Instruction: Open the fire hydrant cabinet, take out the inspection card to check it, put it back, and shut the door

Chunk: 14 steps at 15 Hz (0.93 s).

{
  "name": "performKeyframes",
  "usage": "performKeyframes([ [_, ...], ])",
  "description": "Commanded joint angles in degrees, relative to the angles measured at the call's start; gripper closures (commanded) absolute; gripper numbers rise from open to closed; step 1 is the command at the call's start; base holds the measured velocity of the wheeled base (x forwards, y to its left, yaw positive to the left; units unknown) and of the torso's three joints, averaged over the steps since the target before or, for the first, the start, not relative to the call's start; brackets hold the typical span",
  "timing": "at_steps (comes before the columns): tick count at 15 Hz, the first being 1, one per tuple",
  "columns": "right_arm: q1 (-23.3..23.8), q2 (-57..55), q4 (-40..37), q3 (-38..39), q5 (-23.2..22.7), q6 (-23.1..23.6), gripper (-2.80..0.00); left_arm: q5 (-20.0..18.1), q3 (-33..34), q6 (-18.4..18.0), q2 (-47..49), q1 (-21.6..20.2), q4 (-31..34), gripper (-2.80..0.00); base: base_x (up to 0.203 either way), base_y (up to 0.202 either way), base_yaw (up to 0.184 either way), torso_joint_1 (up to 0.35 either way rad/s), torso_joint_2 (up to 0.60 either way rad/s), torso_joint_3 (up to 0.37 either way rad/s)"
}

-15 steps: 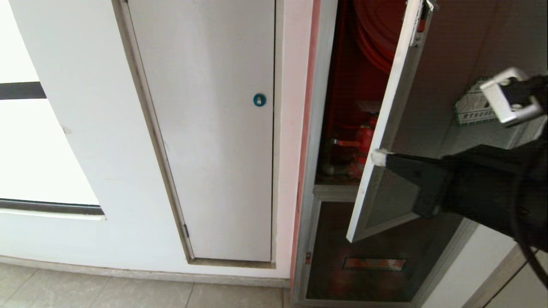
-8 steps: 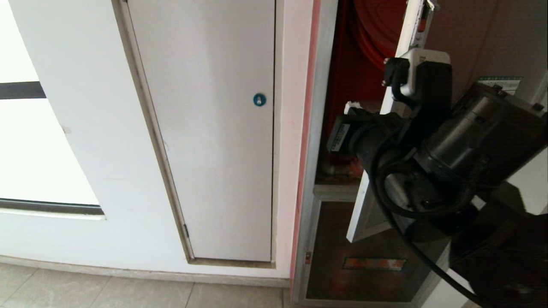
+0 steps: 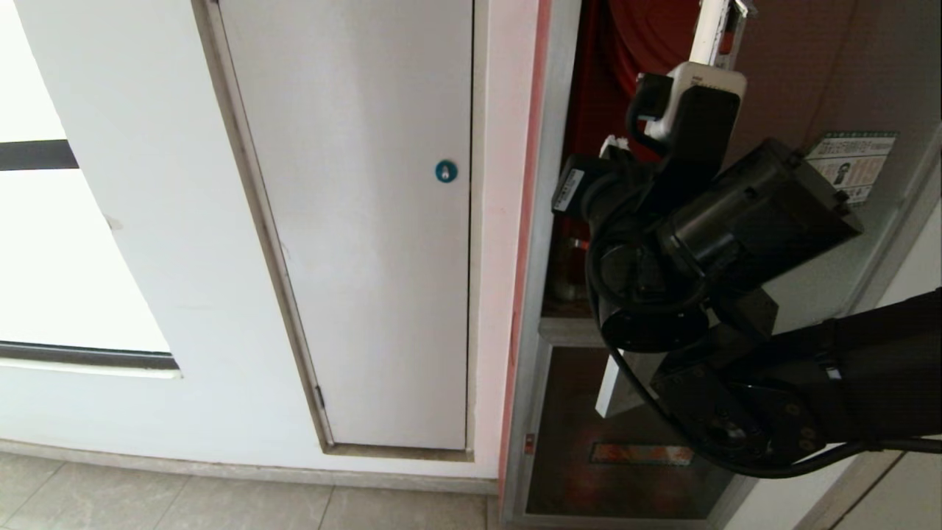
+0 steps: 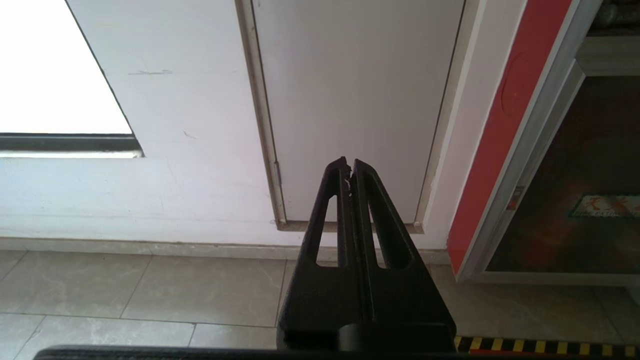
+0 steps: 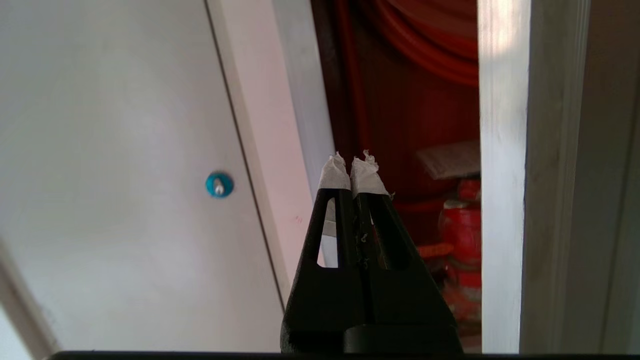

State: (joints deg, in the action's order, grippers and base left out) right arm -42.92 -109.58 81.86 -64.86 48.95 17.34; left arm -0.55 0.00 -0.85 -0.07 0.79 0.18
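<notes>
Red hose and valve are showing through the gap, so the fire hydrant cabinet (image 3: 589, 147) is only part open, with the door (image 3: 802, 88) swung out a bit and its silver edge standing just beside your right gripper (image 5: 354, 167). Jaws on that one are pressed together, nothing in them, taped tips pointing into the opening. The inspection card (image 5: 450, 159) looks like that pale flat sheet sitting above the red valve (image 5: 462, 227), though it's half hidden by the door edge, so I'm not totally sure. Left gripper (image 4: 349, 167) is parked low, jaws together, aimed at the white door (image 3: 353, 221). You're between opening and fetching: I'd say next you need more door clearance, then part the jaws and reach in for the card.
</notes>
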Motion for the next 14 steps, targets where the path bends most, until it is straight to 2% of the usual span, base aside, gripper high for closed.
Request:
performKeyframes([
  [1,1.0,-1.0,0.3,-1.7,0.1,0.2,0.0,0.0,0.0,0.0,0.1,0.0,0.0,0.0,0.0,0.0,0.0,0.0,0.0,0.0],
  [4,3.8,-2.7,0.3,-5.4,-1.7,0.3,0.0,0.0,0.0,0.0,0.1,0.0,0.0,0.0,0.0,0.0,0.0,0.0,0.0,0.0],
  [8,5.2,-3.7,0.1,-8.1,-4.2,0.2,0.0,0.0,0.0,0.0,0.1,0.0,0.0,0.0,0.0,0.0,0.0,0.0,0.0,0.0],
  [14,6.9,-3.3,-0.2,-8.6,-4.3,0.2,0.0,-0.1,0.0,0.0,0.1,0.0,0.0,0.0,0.0,0.0,0.0,0.0,0.0,0.0],
])
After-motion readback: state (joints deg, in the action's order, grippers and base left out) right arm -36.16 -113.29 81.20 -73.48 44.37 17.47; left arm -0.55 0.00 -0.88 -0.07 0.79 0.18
